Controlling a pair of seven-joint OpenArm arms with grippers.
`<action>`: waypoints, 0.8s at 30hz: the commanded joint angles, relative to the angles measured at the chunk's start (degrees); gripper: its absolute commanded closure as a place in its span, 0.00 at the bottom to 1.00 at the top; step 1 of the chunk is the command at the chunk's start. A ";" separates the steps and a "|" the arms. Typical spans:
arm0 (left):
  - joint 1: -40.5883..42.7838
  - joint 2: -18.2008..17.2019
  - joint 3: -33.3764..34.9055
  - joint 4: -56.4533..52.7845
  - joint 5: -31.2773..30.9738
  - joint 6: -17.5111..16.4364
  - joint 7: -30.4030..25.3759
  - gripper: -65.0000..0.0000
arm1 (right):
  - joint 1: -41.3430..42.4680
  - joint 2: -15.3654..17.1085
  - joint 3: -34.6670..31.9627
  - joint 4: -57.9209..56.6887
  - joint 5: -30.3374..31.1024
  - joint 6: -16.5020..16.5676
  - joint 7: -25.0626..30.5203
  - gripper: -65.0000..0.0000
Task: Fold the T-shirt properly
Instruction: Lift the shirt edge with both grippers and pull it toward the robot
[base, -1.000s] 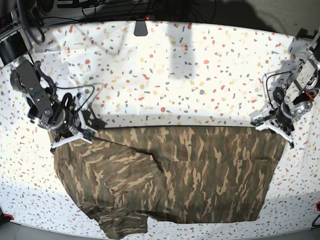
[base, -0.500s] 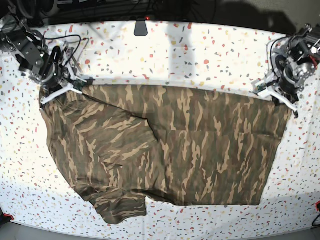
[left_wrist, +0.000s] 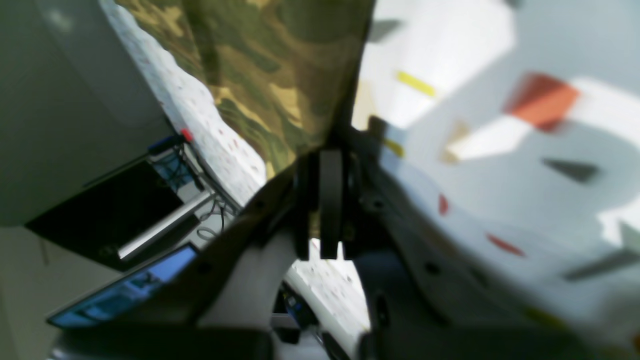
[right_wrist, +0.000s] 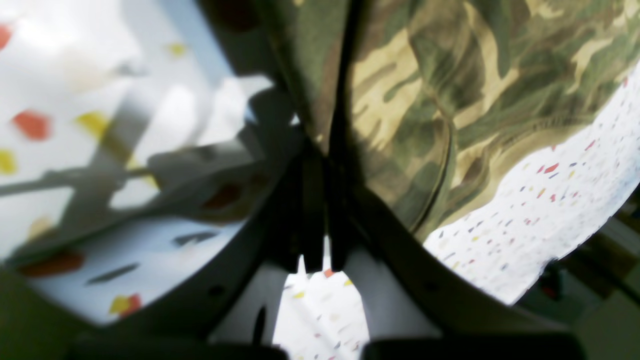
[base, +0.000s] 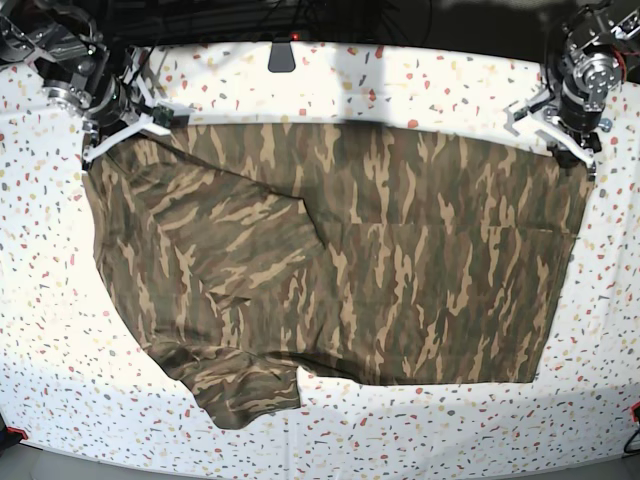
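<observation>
Pincers (base: 150, 125) clamped on T-shirt (base: 340, 260) corners

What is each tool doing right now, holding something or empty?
Left tool: closed on the shirt's edge.
Right tool: closed on the shirt's edge too.

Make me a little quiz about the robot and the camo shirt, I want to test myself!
1. True or false: the left tool is shut on the T-shirt.
2. The right tool pinches the shirt at: A) its far edge, B) its middle, C) its near sleeve.
3. Fill in: the shirt lies on a white tablecloth with coloured ____.

Key: 1 true; 2 A; 3 speckles.
</observation>
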 joint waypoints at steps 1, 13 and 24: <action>0.83 -1.25 -0.26 1.20 0.02 0.24 1.09 1.00 | -1.51 1.25 0.33 0.87 -0.13 0.24 -1.31 1.00; 9.86 -1.29 -0.26 8.79 0.42 1.01 1.79 1.00 | -13.00 1.25 0.37 4.68 -5.88 -0.02 -3.65 1.00; 16.04 -2.08 -0.26 8.87 6.34 1.70 5.03 1.00 | -22.43 1.29 4.81 6.73 -8.85 -1.29 -4.66 1.00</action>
